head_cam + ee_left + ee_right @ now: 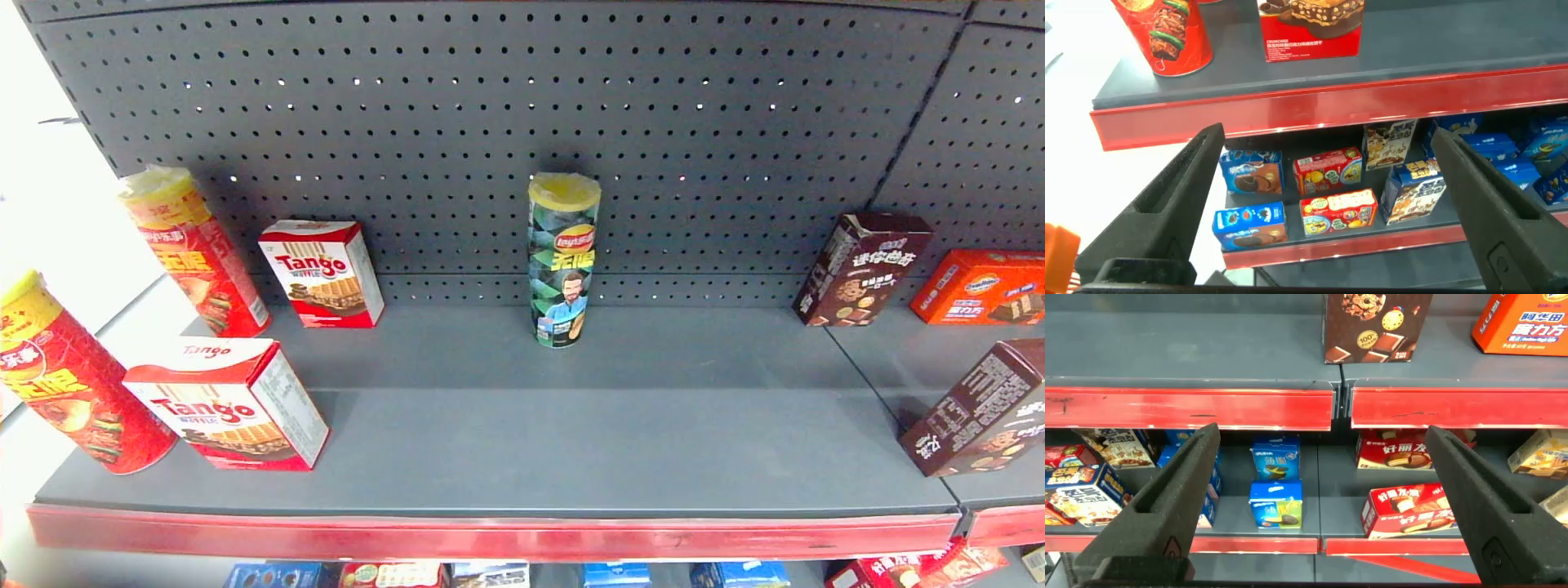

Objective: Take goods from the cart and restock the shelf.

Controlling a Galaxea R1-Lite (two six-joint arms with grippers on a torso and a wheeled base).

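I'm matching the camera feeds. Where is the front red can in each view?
Head view: the front red can stands on the shelf, front left corner.
Left wrist view: its lower part, beside the wafer box, behind the red edge.
Right wrist view: faces the brown box and orange box instead.
Shared landmark: the red edge along the shelf front.

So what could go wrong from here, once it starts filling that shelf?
1. The green can stands tall and alone on the shelf; an arm setting goods beside it could tip it.
2. The left tool and right tool are open and empty near the red front edge; lifting goods past it, they might catch on it.
3. The red can stands by the front left corner; a nudge might push it off.
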